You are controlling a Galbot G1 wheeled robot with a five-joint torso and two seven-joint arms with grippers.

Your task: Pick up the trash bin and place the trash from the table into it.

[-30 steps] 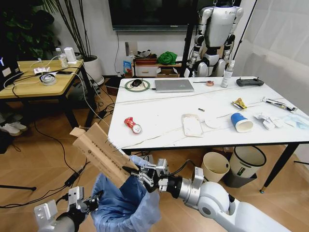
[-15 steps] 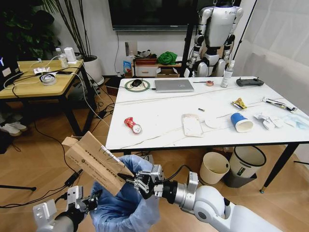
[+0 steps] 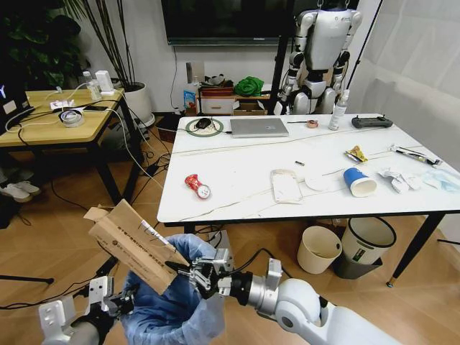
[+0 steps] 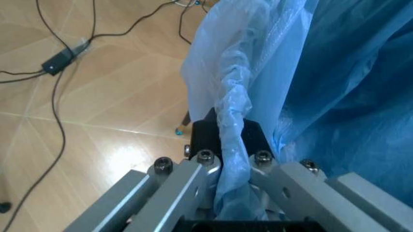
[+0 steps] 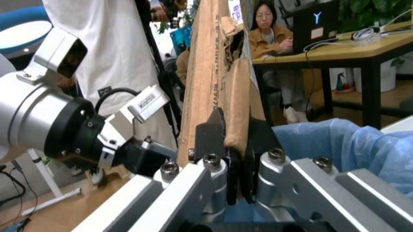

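1. The surface [image 3: 244, 183], white and grey-veined, fills the middle of the head view; its far right end is cut off by the frame.
2. The trash bin [image 3: 172, 309] sits low in front of the surface, off the floor. Its own body is hidden under the billowing light-blue bag, and its lower part is cut off by the frame.
3. The right arm reaches in from the lower right, forearm roughly level, pointing toward the robot's left. The right gripper [image 3: 188, 269] sits at the bin's right rim.
4. A torn brown cardboard [image 3: 133, 244] slab tilts up and away from that gripper over the bin's mouth. In the right wrist view the fingers [image 5: 210, 137] are pressed onto the cardboard's edge.
5. The left arm is mostly cut off at the lower left corner. The left gripper [image 4: 226, 145] pinches a twisted fold of the bag at the bin's rim.
6. Smaller trash lies on the surface, well apart from both grippers: a crushed red can [image 3: 195, 185], a white wrapper [image 3: 286, 185], a blue paper cup [image 3: 358, 181], a yellow snack wrapper [image 3: 356, 153].
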